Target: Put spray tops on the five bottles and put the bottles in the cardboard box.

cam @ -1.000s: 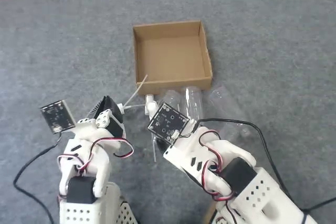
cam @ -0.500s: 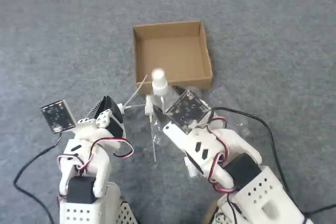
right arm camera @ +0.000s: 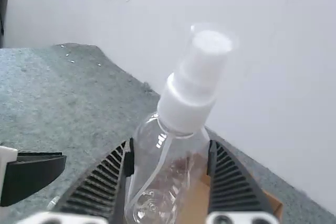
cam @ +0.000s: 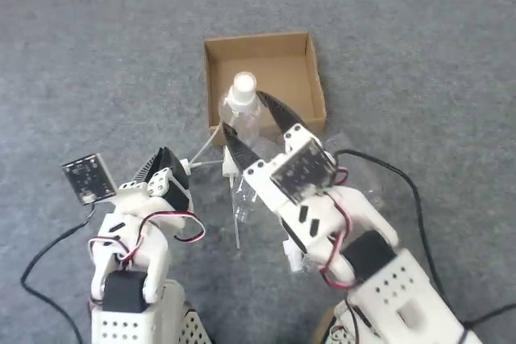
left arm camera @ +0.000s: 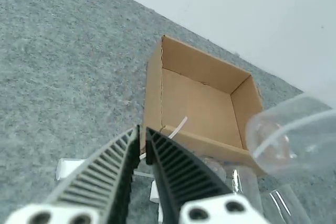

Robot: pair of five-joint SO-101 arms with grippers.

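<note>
While the right pincer (right arm camera: 168,151) is closed around the body of the capped bottle (cam: 244,115), upright over the near wall of the cardboard box (cam: 213,78), the left pincer (left arm camera: 143,132) is nearly closed and empty. Its thin plastic seems light and slippery, so the body is best held gently.

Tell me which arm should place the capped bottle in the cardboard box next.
Right. The right gripper is shut on the capped bottle, holding it by the near wall of the cardboard box. The left gripper sits shut and empty, back from the box.
</note>
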